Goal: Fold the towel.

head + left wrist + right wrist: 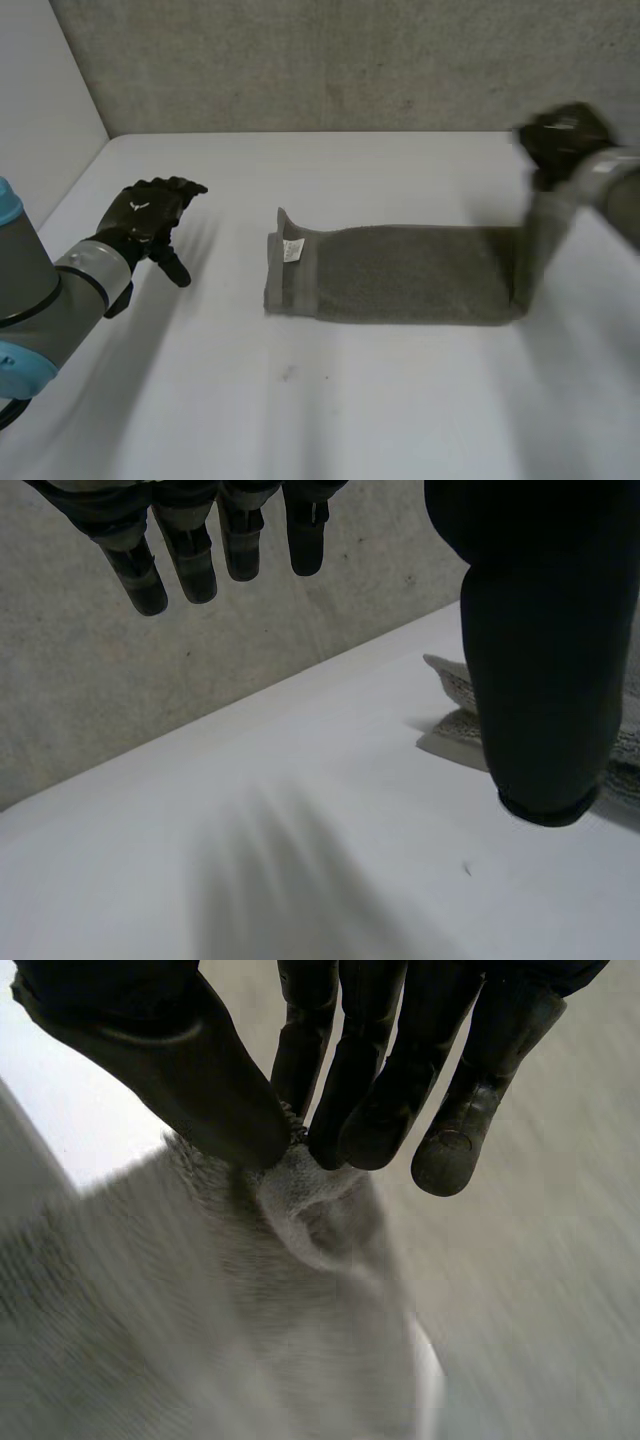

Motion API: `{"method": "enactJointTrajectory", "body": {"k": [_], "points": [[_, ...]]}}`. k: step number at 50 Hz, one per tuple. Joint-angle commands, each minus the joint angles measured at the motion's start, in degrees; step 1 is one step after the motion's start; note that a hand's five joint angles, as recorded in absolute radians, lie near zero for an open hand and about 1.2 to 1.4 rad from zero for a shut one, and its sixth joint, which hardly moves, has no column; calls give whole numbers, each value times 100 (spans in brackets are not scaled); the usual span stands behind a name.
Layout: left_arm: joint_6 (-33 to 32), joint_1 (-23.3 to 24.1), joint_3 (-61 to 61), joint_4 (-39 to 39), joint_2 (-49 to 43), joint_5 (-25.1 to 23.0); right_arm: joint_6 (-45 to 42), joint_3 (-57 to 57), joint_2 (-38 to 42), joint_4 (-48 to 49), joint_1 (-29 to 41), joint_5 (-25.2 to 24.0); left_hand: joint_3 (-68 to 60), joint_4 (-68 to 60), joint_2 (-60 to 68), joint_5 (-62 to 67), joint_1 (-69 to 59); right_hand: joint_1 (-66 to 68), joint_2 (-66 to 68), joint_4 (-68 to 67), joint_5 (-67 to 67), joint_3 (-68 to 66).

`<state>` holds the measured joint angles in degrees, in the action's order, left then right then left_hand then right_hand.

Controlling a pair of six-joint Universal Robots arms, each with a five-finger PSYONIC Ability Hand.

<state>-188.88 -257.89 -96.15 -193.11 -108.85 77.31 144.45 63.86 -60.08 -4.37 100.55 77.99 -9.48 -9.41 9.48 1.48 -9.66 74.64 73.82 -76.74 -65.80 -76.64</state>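
Towel (400, 275) lies as a narrow strip mid-table (300, 400); my right hand (562, 135) pinches its right end up off the surface, so I reckon the end-to-end fold is barely begun; left hand (150, 215) hangs open beside the other end, touching nothing

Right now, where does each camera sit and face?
Head view: behind the arms, looking down at the table; left hand open, right hand holding up the towel.
Left wrist view: on that wrist, looking past its open hand at table and wall.
Right wrist view: on that wrist, looking at its fingers pinching the towel.
All share the towel.
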Motion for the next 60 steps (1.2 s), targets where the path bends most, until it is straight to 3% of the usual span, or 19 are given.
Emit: {"method": "enactJointTrajectory", "body": {"k": [1,9,19,20,21,22,23,29,31,39,41,45,47,48,49,50,54,57,60], "points": [[9,11,62,2,39,4,145,-550,724,42,2562,225,-52,-59,52,-148,-34,536,618,-326,-420,-336],[9,72,79,2,39,4,145,-445,1428,15,3584,243,-52,-59,52,-148,-34,536,618,-326,-420,-336],[9,257,281,-7,-84,4,145,-287,1342,-11,3647,251,-52,-59,52,-148,-34,536,618,-326,-420,-336],[17,318,360,-7,-93,4,162,-243,1219,-11,3612,278,-52,-59,52,-148,-34,-1540,-1457,1750,1655,1740],[26,397,456,-7,-145,13,162,-242,1218,-11,3612,278,-52,-59,52,-148,-34,-1561,-1478,1771,1676,1761],[26,398,457,-7,-146,13,223,-103,1035,-11,3586,339,-52,-59,52,-148,-34,-5241,-5159,5451,5357,5441],[35,485,553,-7,-215,13,232,168,781,6,3542,400,-52,-59,52,-148,-34,-6464,-6382,6674,6580,6664],[35,924,843,-7,-374,48,329,1278,-136,217,2812,375,-52,-59,52,-148,-34,-6464,-6382,6674,6580,6664],[35,1039,897,-7,-401,57,548,1995,-547,550,2226,366,-52,-59,52,-148,-34,-6464,-6382,6674,6580,6664],[9,1602,1160,-7,-708,101,558,2913,-593,938,1283,322,-52,-59,52,-148,-34,-6464,-6382,6674,6580,6664],[17,1672,1178,-7,-735,101,322,3062,-286,1105,1072,287,-52,-59,52,-148,-34,-4982,-4900,5192,5098,5182],[17,1681,1178,2,-708,109,66,2948,31,1158,1045,278,-52,-59,52,-148,-34,-3613,-3531,3823,3729,3813],[17,1681,1143,37,-621,179,-101,2642,285,1158,1098,321,-52,-59,52,-148,-34,-1387,-1305,1598,1503,1587],[17,1681,1143,37,-620,180,-101,2640,286,1158,1098,322,-52,-59,52,-148,-34,-1376,-1293,1586,1491,1576],[26,1690,1117,54,-542,241,-75,2414,339,1149,1124,374,-52,-59,52,-148,-34,106,189,104,9,94],[26,1681,1073,63,-428,293,-32,2194,330,1149,1168,383,-52,-59,52,-148,-34,532,614,-322,-416,-332],[17,1619,914,63,-234,391,48,1744,260,1149,1318,392,-52,-59,52,-148,-34,536,618,-326,-420,-336],[18,1462,748,55,-58,443,13,956,224,1158,2193,375,-52,-59,52,-148,-34,536,618,-326,-420,-336],[17,1382,721,55,-5,443,-31,645,357,1105,2548,366,-52,-59,52,-148,-34,536,618,-326,-420,-336]]}}
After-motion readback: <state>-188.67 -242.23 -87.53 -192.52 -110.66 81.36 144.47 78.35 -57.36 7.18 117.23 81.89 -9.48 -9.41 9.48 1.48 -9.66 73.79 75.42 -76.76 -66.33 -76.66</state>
